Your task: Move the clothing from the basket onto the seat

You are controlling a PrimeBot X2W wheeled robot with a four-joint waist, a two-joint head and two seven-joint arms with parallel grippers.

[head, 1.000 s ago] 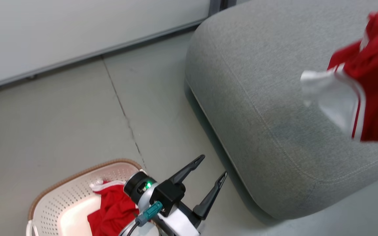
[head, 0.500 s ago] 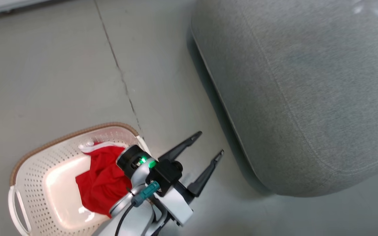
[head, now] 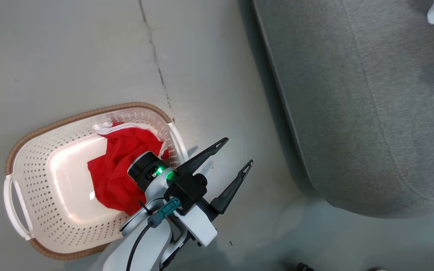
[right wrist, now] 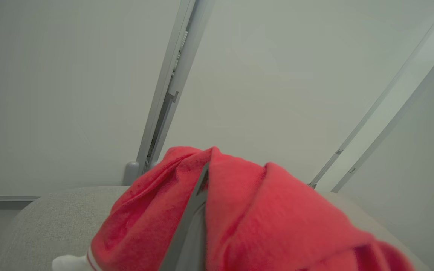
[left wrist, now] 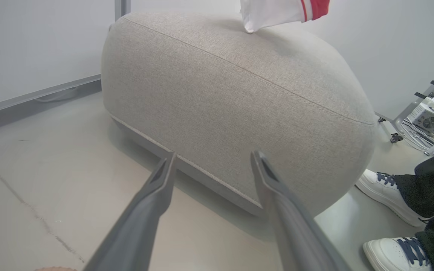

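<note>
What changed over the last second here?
The head camera swung downward and both hands moved lower; nothing clearly moved on its own. The right hand stays shut on one red garment over the seat; the left hand stays open beside the basket, the other garment still inside.

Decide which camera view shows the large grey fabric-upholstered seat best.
The left wrist view: the large grey fabric-upholstered seat shows almost whole, with rounded corners and stitched seam. The head view crops it from above; the right wrist view gives a strip of its top behind a bright red garment.
</note>
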